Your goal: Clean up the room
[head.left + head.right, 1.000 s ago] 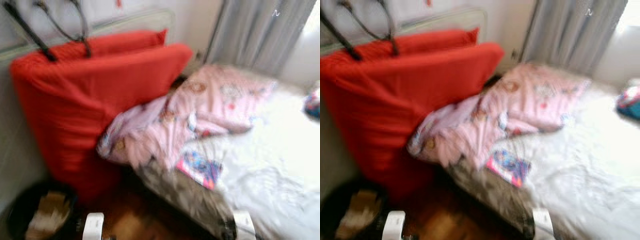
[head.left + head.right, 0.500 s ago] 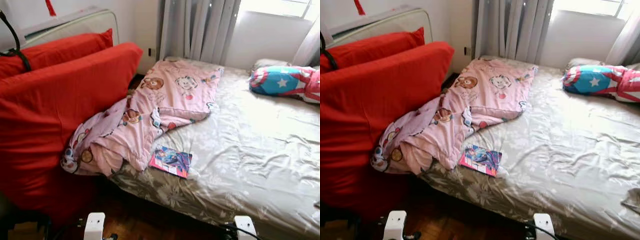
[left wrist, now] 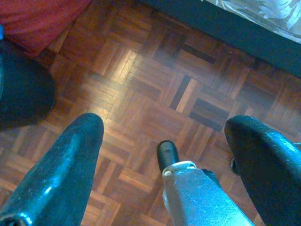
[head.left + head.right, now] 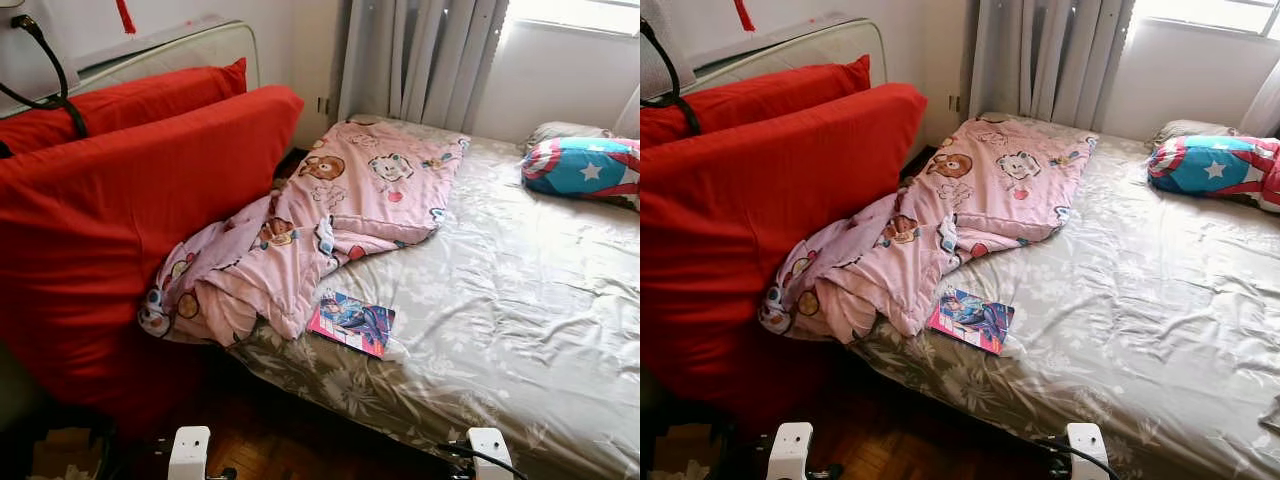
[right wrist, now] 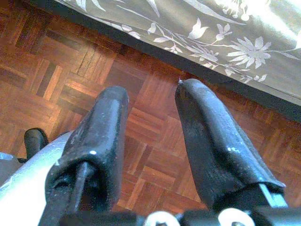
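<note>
Unmade bed (image 4: 520, 300) w/ pink blanket (image 4: 310, 230) & book (image 4: 351, 322), both arms idle over parquet floor (image 3: 155, 89).
Blanket lies crumpled center frame, bunched end touching red cushion (image 4: 120, 220) at left; book sits on the grey floral sheet just beside blanket's lower edge, center-bottom. Star pillow (image 4: 585, 167) upper right, grey curtain (image 4: 420, 60) top center. Left gripper (image 3: 164, 136) fingers spread wide, holding nothing; right gripper (image 5: 153, 101) fingers apart, empty, near bed's edge.
</note>
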